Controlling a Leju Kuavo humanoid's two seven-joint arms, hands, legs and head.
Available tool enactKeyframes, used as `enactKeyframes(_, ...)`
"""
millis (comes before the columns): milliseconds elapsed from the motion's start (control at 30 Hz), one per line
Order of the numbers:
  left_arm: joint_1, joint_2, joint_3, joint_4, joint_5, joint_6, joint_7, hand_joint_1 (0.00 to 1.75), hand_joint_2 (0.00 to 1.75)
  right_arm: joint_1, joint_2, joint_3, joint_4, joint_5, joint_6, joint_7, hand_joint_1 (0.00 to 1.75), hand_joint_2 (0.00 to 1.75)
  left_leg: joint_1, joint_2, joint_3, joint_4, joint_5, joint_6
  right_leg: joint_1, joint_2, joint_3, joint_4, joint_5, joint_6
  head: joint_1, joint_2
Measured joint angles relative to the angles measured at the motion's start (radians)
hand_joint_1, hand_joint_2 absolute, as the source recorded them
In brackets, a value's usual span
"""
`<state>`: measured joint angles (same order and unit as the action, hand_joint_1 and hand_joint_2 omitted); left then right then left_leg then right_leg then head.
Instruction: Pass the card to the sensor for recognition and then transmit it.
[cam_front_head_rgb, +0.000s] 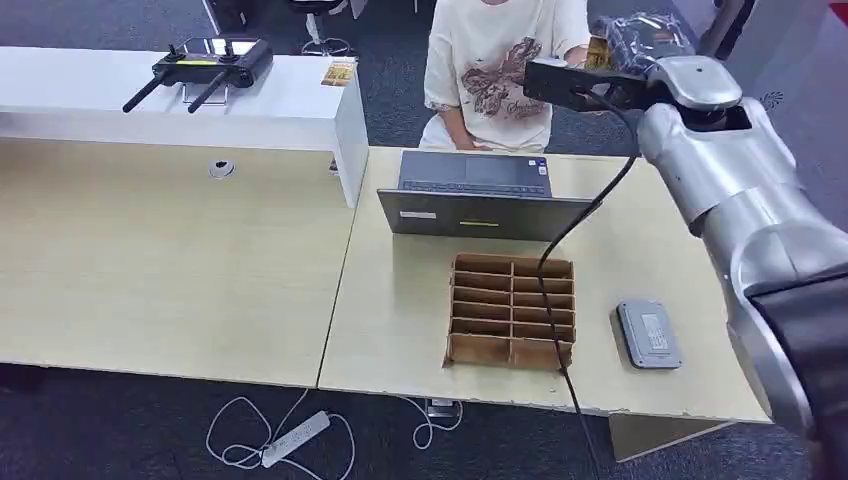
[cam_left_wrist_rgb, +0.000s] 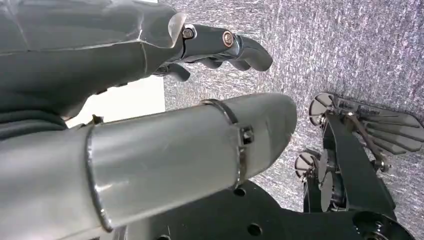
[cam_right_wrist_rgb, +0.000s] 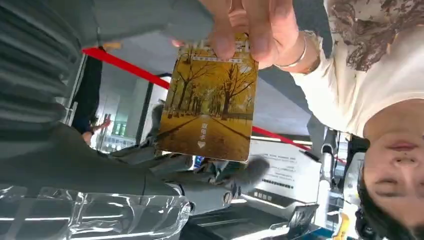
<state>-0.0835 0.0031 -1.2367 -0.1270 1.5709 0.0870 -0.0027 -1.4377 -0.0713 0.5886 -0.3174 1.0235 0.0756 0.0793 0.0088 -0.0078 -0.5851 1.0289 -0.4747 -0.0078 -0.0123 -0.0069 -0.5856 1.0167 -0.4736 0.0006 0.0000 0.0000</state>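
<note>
Right hand (cam_right_wrist_rgb: 200, 175) open under card (cam_right_wrist_rgb: 207, 100); person's hand (cam_right_wrist_rgb: 250, 25) pinching top edge.

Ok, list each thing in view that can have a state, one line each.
card: pinched by the person's hand, against the right hand's fingers
right hand: raised toward the person
left hand: hanging, holding nothing
laptop: open
divider box: compartments look empty
sensor: flat on the table, nothing on it
</note>
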Motion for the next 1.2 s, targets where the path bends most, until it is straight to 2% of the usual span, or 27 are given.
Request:
enactKeyframes(200,0.000,0.000,0.000,0.000,0.000,0.000,-0.002,0.00,0.00,0.000,0.000,0.000,0.000,-0.009,-0.010,0.000,0.00,1.75,0.000,0.000,0.000,0.000,0.000,0.000,0.000,0.000,0.000,0.000,0.000,0.000,0.000,0.000)
enactKeyframes(267,0.000,0.000,0.000,0.000,0.000,0.000,-0.002,0.00,0.00,0.001,-0.002,-0.015,0.000,-0.065,-0.031,-0.003,0.00,1.75,0.000,0.000,0.000,0.000,0.000,0.000,0.000,0.000,0.000,0.000,0.000,0.000,0.000,0.000)
enactKeyframes(400,0.000,0.000,-0.001,0.000,0.000,0.000,-0.006,0.00,0.00,0.002,-0.007,-0.100,-0.001,-0.195,-0.073,-0.031,0.00,1.75,0.000,0.000,0.000,0.000,0.000,0.000,0.000,0.000,0.000,0.000,0.000,0.000,0.000,0.000)
enactKeyframes(533,0.002,0.000,-0.001,0.000,0.000,0.000,-0.007,0.00,0.00,0.004,-0.016,-0.194,-0.002,-0.280,-0.082,-0.065,0.00,1.75,0.000,0.000,0.000,0.000,0.000,0.000,0.000,0.000,0.000,0.000,0.000,0.000,0.000,0.000)
enactKeyframes(667,0.004,0.000,-0.001,0.000,0.000,0.002,-0.009,0.00,0.00,0.014,-0.033,-0.284,-0.008,-0.361,-0.082,-0.124,0.00,1.75,0.000,0.000,0.000,0.001,0.000,0.000,0.000,0.000,0.000,-0.001,0.000,0.000,0.000,0.000)
enactKeyframes(1033,0.008,-0.002,-0.001,0.000,0.000,0.020,-0.017,0.00,0.00,0.100,-0.096,-0.519,-0.041,-0.652,-0.076,-0.366,0.00,1.75,0.000,-0.001,0.000,0.001,0.000,0.000,0.000,0.000,0.000,-0.001,0.000,0.001,-0.001,0.000)
enactKeyframes(1200,0.009,-0.004,0.000,0.000,0.000,0.028,-0.019,0.00,0.00,0.161,-0.123,-0.606,-0.078,-0.784,-0.031,-0.458,0.00,1.75,0.000,0.000,0.000,0.001,0.000,0.000,0.000,0.000,0.000,-0.001,0.000,0.001,0.000,0.000)
